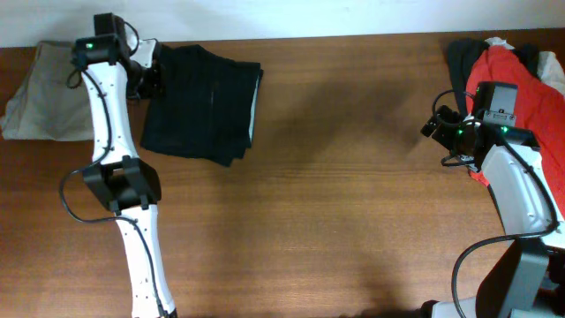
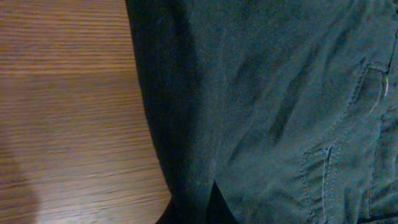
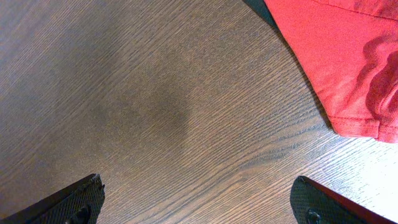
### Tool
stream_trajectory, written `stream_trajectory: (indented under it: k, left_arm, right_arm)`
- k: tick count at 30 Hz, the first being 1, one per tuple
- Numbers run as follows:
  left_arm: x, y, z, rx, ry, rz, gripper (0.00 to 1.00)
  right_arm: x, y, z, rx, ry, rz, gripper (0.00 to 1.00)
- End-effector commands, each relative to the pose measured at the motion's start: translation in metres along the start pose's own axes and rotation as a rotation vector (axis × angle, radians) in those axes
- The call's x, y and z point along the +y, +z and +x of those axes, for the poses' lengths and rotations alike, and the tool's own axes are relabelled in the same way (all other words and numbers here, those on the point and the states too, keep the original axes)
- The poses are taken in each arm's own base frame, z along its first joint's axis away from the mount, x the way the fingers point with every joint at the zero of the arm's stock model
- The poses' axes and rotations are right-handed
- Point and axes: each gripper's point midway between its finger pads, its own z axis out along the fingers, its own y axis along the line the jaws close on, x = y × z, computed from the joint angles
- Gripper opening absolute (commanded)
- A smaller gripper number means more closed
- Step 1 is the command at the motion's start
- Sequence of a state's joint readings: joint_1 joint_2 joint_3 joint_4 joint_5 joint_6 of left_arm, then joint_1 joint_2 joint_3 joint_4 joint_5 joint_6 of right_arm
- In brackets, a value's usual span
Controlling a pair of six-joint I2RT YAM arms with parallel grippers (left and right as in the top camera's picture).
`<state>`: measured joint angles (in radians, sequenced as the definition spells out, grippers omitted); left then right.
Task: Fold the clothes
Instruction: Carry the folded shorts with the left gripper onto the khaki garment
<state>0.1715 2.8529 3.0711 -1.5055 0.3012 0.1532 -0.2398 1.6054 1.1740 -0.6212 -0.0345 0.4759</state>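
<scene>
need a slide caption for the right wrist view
Open right gripper hovers above the wood table, red garment at upper right.

Overhead looks straight down on the whole table (image 1: 353,221); left wrist faces the dark garment (image 2: 280,93) closely, right wrist the wood beside the red shirt (image 3: 336,50)

The folded dark teal trousers (image 1: 203,102) lie at the back left of the brown wooden counter (image 1: 335,203). To their left lies the folded beige garment (image 1: 35,93), and the left gripper (image 1: 148,78) sits between the two, at the trousers' left edge. At the far right, the red cloth garment (image 1: 521,79) lies on a black garment (image 1: 459,57). The right gripper (image 1: 434,124) hangs over bare counter just left of them, well apart from the trousers.
</scene>
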Motion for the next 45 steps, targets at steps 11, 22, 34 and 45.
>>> stream_trajectory:
  k: [11,22,34,45]
  left_arm:
    - [0.087,-0.125,-0.069,-0.413,-0.031,-0.195,0.01]
    - [0.104,-0.220,-0.093,-0.623,-0.025,-0.342,0.01]
    - [0.219,-0.181,-0.089,-0.638,-0.142,-0.586,0.01]
    - [0.255,-0.163,-0.084,-0.673,-0.165,-0.617,0.86]
  right_arm:
    - [-0.002,-0.003,-0.002,-0.012,0.013,0.006,0.99]
    - [-0.002,-0.003,-0.002,-0.012,0.014,0.006,0.99]
    - [-0.002,-0.003,-0.002,-0.012,0.014,0.006,0.99]
    - [-0.002,-0.003,-0.002,-0.012,0.014,0.006,0.99]
